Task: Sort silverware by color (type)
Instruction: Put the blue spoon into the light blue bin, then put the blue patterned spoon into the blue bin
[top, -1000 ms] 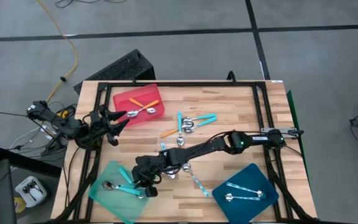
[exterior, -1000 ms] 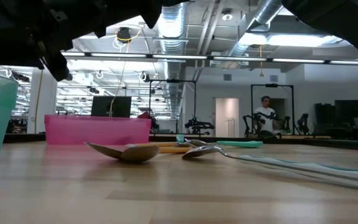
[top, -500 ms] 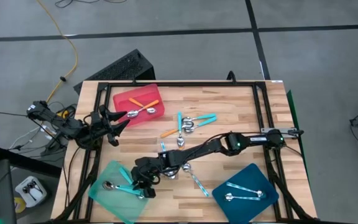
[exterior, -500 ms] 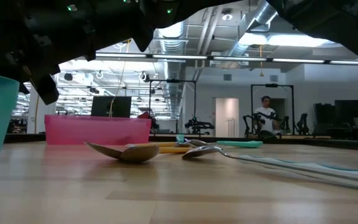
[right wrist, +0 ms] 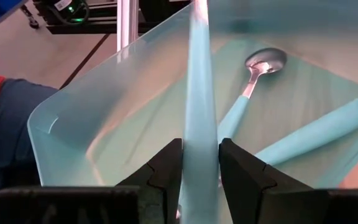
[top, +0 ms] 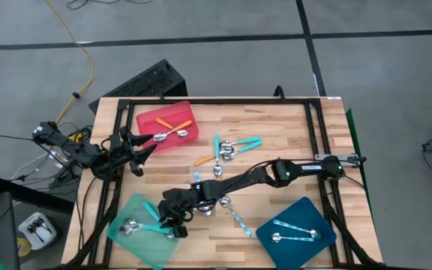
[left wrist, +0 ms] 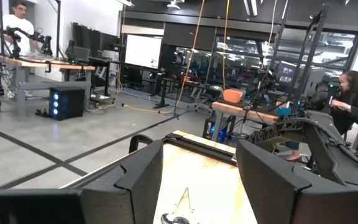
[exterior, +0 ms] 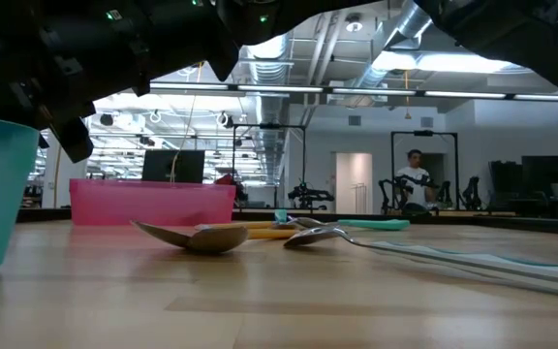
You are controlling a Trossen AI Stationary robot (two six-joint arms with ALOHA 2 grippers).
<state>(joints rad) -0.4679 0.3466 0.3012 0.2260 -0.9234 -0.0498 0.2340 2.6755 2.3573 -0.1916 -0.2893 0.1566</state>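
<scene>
Three turquoise spoons concern the right end effector (top: pixel 169 220): two lie in the mint tray (top: pixel 126 232); the other (right wrist: pixel 201 124) stands between its parted fingers (right wrist: pixel 160 171), positioned for colour-matched release. Left end effector (top: pixel 137 146) waits open beside the red tray (top: pixel 150 118).

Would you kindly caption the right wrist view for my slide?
Right end effector holding a turquoise spoon handle over the mint-green tray, two other spoons inside.

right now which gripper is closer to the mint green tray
Right. The right gripper hangs over the mint-green tray, a turquoise spoon between its fingers. The left gripper waits apart, beside the red tray.
</scene>
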